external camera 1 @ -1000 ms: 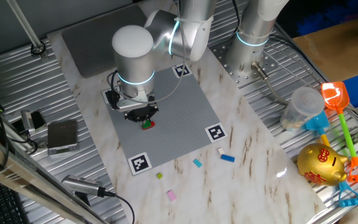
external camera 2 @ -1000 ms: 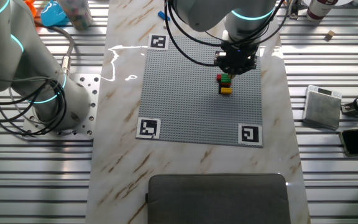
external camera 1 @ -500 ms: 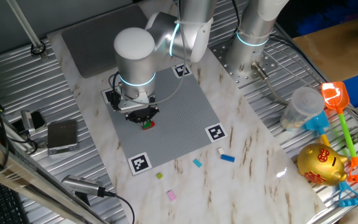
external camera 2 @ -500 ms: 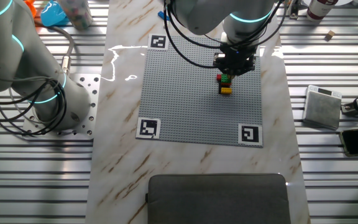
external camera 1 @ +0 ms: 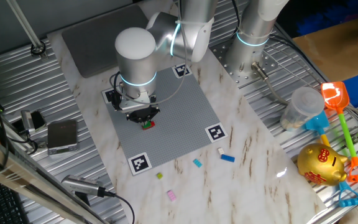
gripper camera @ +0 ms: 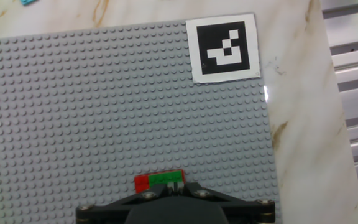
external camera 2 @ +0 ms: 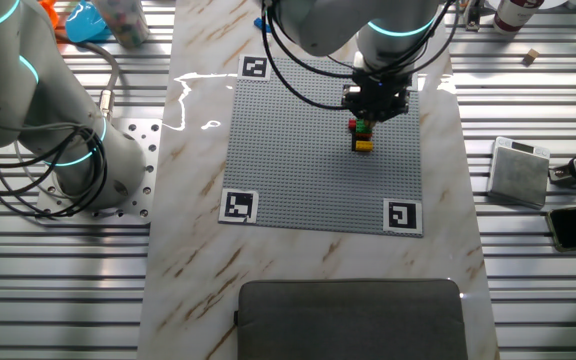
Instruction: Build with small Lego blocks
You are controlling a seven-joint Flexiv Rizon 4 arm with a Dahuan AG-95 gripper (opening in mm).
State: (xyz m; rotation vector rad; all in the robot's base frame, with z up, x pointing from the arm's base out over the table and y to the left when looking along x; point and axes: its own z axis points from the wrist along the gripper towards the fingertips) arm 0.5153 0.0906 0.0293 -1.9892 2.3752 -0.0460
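Pressing a brick onto the small stack (external camera 2: 362, 135) on the grey plate (external camera 2: 298, 150); gripper (external camera 2: 375, 103) just above it, jaws closed; next probably lifting straight up, then fetching loose bricks (external camera 1: 197, 163) off the plate

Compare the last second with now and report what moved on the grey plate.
The arm shifted slightly: in one fixed view it drifts a little to the right, and in the other the pincer stays right at the small stack of blocks. The stack, the grey plate and the loose bricks on the marble table stayed put. No grasp or release is visible.
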